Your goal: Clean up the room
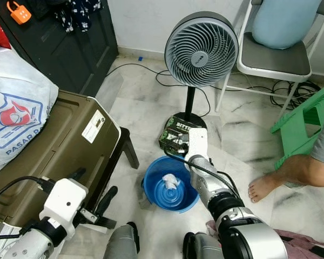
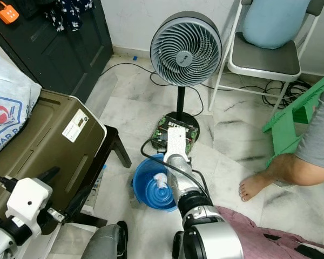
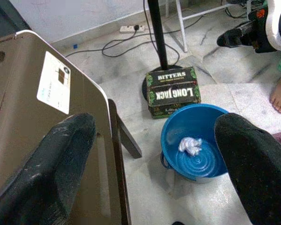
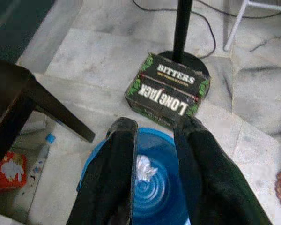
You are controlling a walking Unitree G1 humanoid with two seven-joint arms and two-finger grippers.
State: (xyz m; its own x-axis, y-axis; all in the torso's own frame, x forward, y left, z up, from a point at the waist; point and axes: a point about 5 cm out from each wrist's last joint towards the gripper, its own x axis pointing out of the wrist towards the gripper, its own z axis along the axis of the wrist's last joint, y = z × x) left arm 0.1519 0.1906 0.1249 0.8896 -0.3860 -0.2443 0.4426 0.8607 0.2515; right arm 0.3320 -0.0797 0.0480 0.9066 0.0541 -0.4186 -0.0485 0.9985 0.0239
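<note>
Nearest the camera, the right arm reaches forward over the marble floor [image 1: 151, 108], and the right tool [image 4: 154, 126] hangs well above a blue basin [image 1: 151, 186] on the floor, its two black fingers [image 4: 110, 173] spread a little with nothing between them. Inside the basin lies a crumpled white tissue [image 1: 170, 182], close to its middle, and the spread fingers frame it from above without touching it.

On the left, the left tool [image 3: 154, 164] is held high over the edge of an olive-brown case [image 1: 59, 145] with a white label; its fingers [image 3: 51, 159] stand wide apart and empty, one of them over the case. A dark stool leg [image 1: 130, 145] slants down to the floor between the case and the basin.

Just beyond the basin, a green and black carton marked "Bitters Long Jack" [image 3: 172, 90] rests on the round base of a grey standing fan [image 1: 202, 49], whose pole rises behind the carton. Cables [image 1: 135, 67] trail over the floor toward the far wall. Farther right stand a white folding chair [image 1: 275, 59] carrying a pale blue cushion [image 1: 286, 21], and a green plastic stool [image 1: 305, 121]. A person's bare foot [image 1: 264, 186] is planted on the floor to the right of the basin. At far left, a printed plastic bag [image 1: 16, 113] lies on top of the case, and an orange padlock [image 1: 19, 12] hangs on the dark cabinet [image 1: 70, 48].
</note>
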